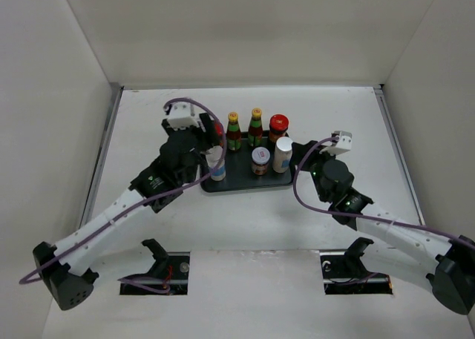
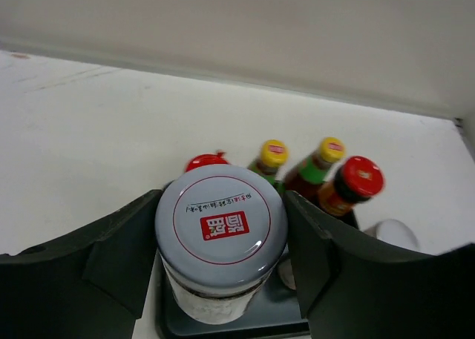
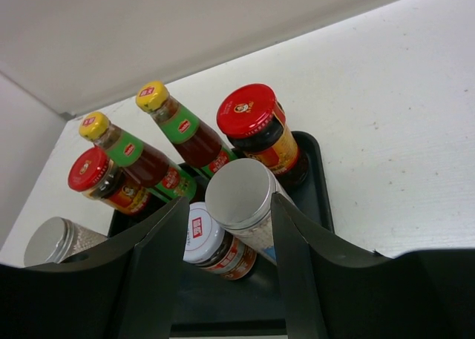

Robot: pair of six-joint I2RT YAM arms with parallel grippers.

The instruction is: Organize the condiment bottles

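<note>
Left fingers (image 2: 111, 272) either side, grey-lidded jar (image 2: 221, 231) between

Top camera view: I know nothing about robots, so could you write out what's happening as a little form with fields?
Setting: white table with a black tray
Back row: green yellow-capped bottles, a red-capped jar, and a second red-capped jar partly hidden
Tray middle: grey-lidded jar
Left gripper: closed on another grey-lidded jar, upright, at the tray's left end
Right gripper: open, to the right of a white cylinder
</note>
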